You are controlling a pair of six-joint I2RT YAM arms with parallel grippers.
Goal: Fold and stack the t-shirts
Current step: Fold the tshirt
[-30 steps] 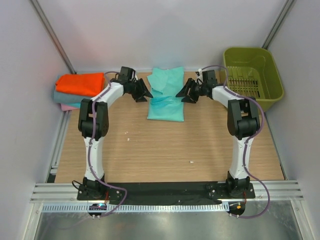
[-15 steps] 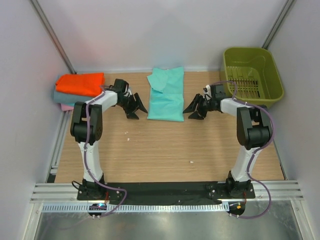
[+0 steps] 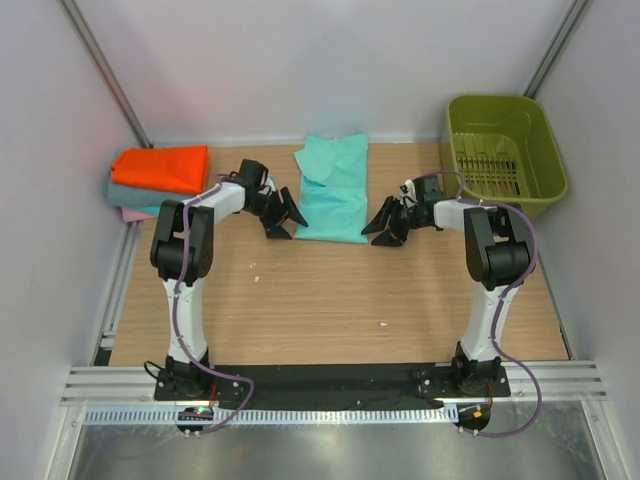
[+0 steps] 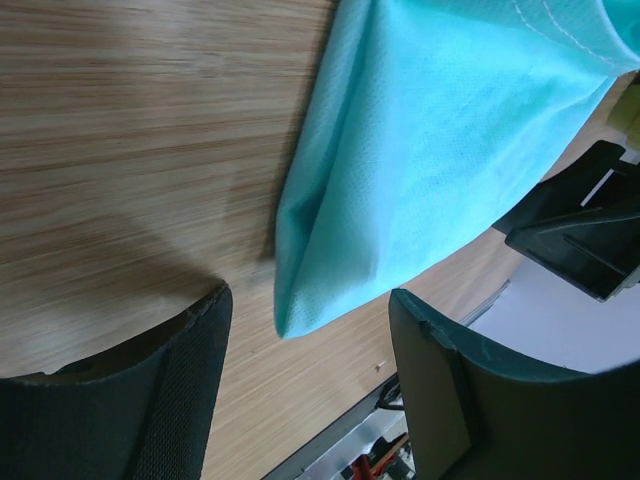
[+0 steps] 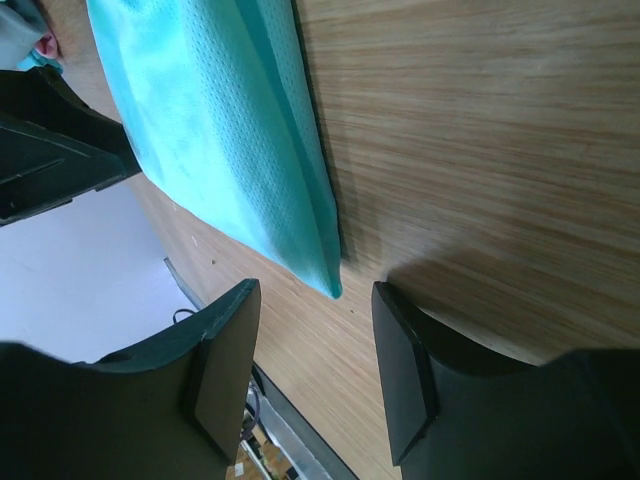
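Mint-green t-shirt [image 3: 333, 190] lies part-folded at mid-far desk [image 3: 330, 300]. Left claw [image 3: 284, 218] and right claw [image 3: 386, 227] are both spread wide and empty, low at its two near corners, probably staged to pinch them for the next fold. Folded stack [image 3: 158, 178] sits far left.

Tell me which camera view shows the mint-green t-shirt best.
The top external view: the whole mint-green t-shirt shows there, folded into a long strip. The left wrist and right wrist views each show only one near corner of it, close up.
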